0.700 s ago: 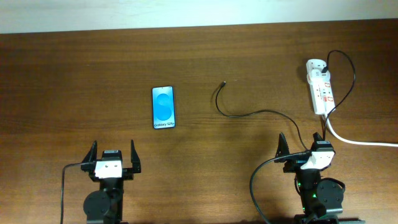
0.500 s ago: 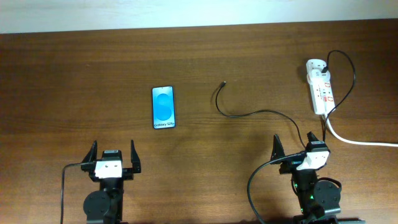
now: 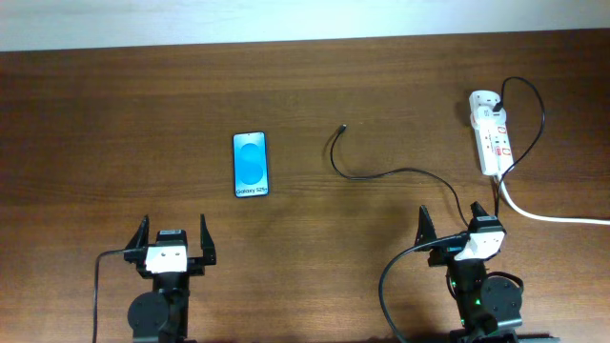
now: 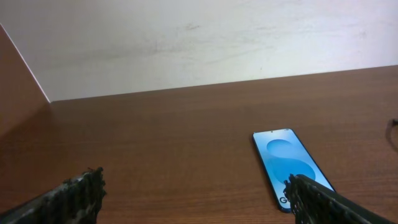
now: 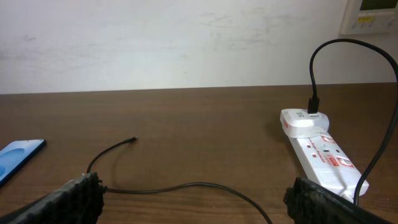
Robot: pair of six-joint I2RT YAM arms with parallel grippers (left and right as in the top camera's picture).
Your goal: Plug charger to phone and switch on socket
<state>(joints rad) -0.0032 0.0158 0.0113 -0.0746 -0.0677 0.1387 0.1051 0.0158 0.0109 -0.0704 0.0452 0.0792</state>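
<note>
The phone [image 3: 251,164] lies flat on the wooden table, screen up, and shows in the left wrist view [image 4: 287,163] and at the left edge of the right wrist view [image 5: 18,155]. The charger cable [image 3: 381,175] curls from its free plug tip [image 3: 343,127] to the white power strip [image 3: 490,136], where it is plugged in at the far end [image 5: 313,106]. The cable crosses between my right fingers [image 5: 186,186]. My left gripper [image 3: 172,238] is open and empty, near the front edge. My right gripper [image 3: 457,229] is open and empty, just short of the cable.
The strip's thick white cord [image 3: 553,217] runs off the right edge. A pale wall [image 5: 186,43] stands behind the table. My arms' own black cables [image 3: 386,281] hang near the front.
My right gripper has shifted slightly left and turned a little. The left arm, phone, cable and strip have not moved.
</note>
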